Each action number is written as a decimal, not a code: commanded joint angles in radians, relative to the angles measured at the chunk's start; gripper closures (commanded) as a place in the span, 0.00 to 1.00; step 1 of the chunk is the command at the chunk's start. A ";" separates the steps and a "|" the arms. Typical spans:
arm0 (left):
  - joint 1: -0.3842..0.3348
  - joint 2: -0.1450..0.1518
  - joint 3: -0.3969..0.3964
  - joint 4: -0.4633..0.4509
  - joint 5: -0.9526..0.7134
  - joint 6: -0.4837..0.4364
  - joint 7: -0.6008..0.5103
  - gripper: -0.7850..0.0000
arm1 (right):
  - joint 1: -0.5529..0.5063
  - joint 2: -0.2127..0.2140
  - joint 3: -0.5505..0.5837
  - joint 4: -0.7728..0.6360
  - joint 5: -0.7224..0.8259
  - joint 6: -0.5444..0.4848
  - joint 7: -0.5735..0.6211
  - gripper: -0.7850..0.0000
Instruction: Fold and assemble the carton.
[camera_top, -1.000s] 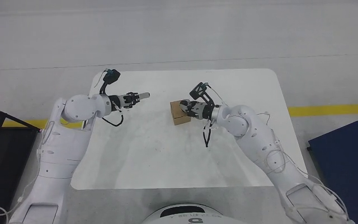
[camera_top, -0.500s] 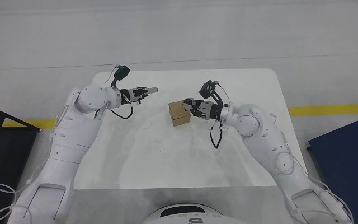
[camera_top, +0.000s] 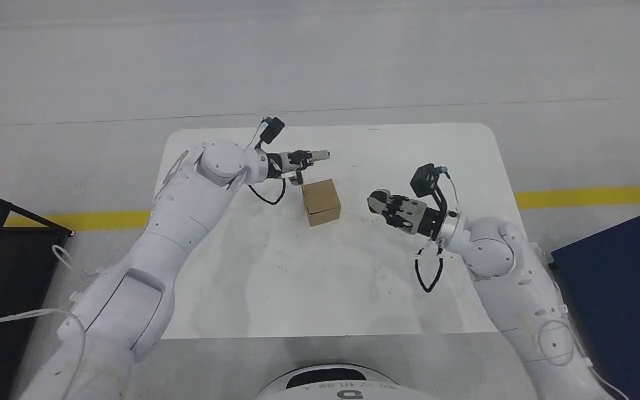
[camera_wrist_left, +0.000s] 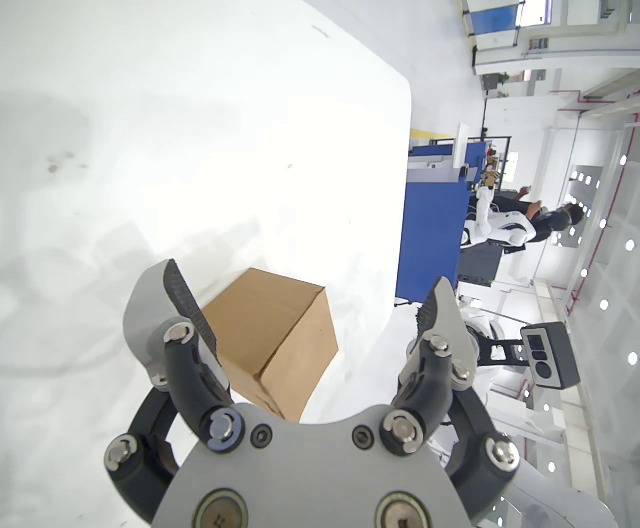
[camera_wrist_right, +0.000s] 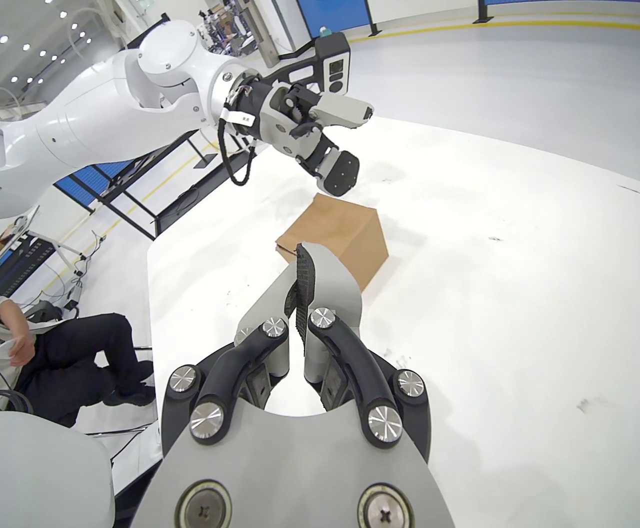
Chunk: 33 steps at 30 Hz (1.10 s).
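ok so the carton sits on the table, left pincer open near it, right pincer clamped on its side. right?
Not quite. The right pincer is shut on nothing and stands clear of the carton; the top view shows a strip of bare table between them. The rest holds: the carton sits on the table and the left pincer is open near it.

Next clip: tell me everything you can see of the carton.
The carton is a plain brown cardboard box, already folded into a closed, cube-like shape, with a flap seam showing at one lower corner. It stands flat on the white table, near its middle, turned slightly askew to the table's edges. Nothing touches it: the left gripper, jaws open, hovers just beyond it, and the right gripper, jaws shut, is off to one side.
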 joint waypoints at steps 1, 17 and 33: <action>-0.018 -0.020 0.023 0.038 -0.024 -0.022 -0.025 0.00 | -0.031 0.006 0.031 -0.021 0.005 0.001 0.002 1.00; 0.004 -0.049 0.024 0.051 -0.154 -0.078 -0.261 0.00 | -0.107 0.048 0.086 -0.038 0.029 -0.163 0.185 1.00; 0.173 0.132 -0.293 -0.250 0.064 0.006 -0.177 0.00 | 0.240 -0.006 -0.300 0.266 -0.036 -0.095 0.211 1.00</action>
